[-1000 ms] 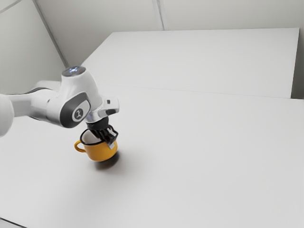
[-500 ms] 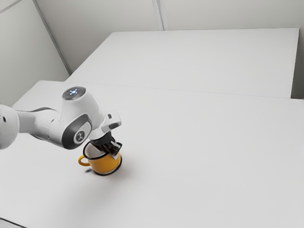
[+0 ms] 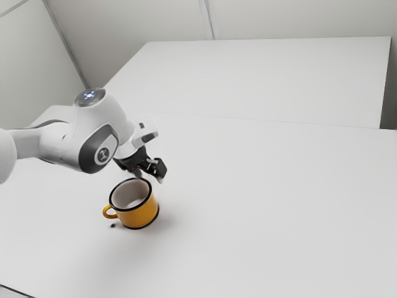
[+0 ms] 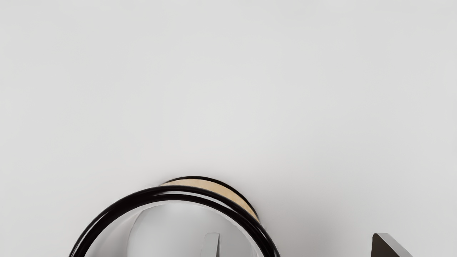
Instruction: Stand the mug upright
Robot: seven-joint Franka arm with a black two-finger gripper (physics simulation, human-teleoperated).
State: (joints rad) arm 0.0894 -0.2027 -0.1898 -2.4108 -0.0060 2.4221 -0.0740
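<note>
Can make out a round pale emblem (image 3: 103, 155) on the dark joint cover of the arm (image 3: 74, 141), too small to read; also see bluish-white lights on the round dark cap (image 3: 89, 95) above. Against half a second ago: gripper (image 3: 150, 176) up off the mug (image 3: 139, 215), from at its wall to just above its far rim. No shift in mug since then; against one second ago, lower and slightly nearer. See mug standing upright on the tabletop (image 3: 267, 205), black rim up, black base ring down, yellow handle (image 3: 108, 212) toward the exterior view's left, small dark spot (image 3: 113, 225) just beside it. Call the gripper spread: in the wrist view, fingers (image 4: 387, 248) well apart, one over the mouth of the mug, the other out past its wall above the tabletop, nothing pinched. For edges: see a dark line (image 3: 15, 290) at the exterior view's near left corner, a seam (image 3: 267, 120) across the far side, a second pale surface (image 3: 260, 81) beyond. For room: see broad tabletop stretching from mug to the exterior view's right, both near and far.
</note>
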